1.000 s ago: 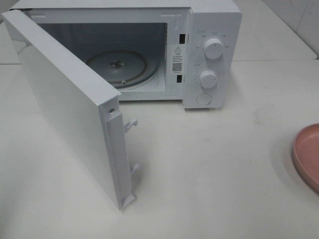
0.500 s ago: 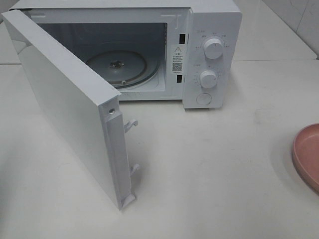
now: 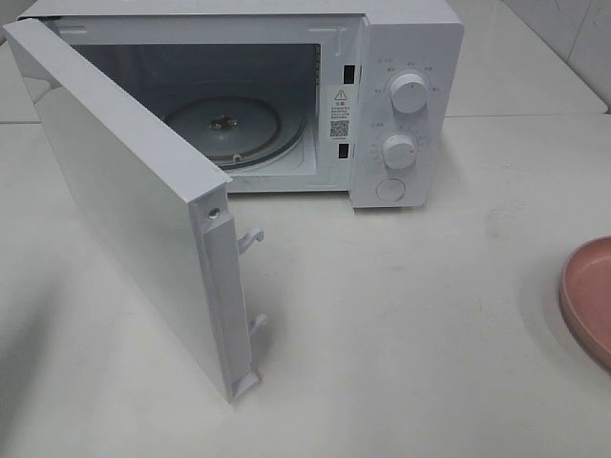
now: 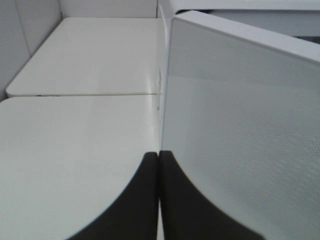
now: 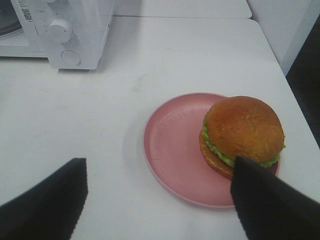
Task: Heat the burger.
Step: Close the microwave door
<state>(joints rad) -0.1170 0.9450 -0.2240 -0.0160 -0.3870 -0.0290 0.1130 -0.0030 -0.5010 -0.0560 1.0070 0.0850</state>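
Exterior high view: a white microwave point(image 3: 286, 95) stands at the back of the white table point(image 3: 410, 324) with its door point(image 3: 124, 210) swung wide open toward the front left, latch hooks showing on the door's free edge. Inside the cavity the glass turntable point(image 3: 224, 129) lies bare. Two round dials point(image 3: 409, 93) and a round button sit on the control panel at the right of the cavity. The rim of a pink plate point(image 3: 587, 301) shows at the right edge of the table; neither arm nor the burger appears in this view. Left wrist view: the left gripper point(image 4: 159, 200) has its two dark fingers point(image 4: 135, 205) pressed flat together with nothing between them, just beside the outer face of the open microwave door, whose dotted screen pattern fills that side of the picture; contact with the door cannot be told. Right wrist view: the right gripper point(image 5: 157, 200) hangs above the table with its fingers spread wide and empty. The burger point(image 5: 242, 137) sits on the pink plate, off-centre toward the rim away from the microwave, bun dome up, green lettuce edge visible. One dark fingertip overlaps the burger's near edge in the picture; whether it touches cannot be told.
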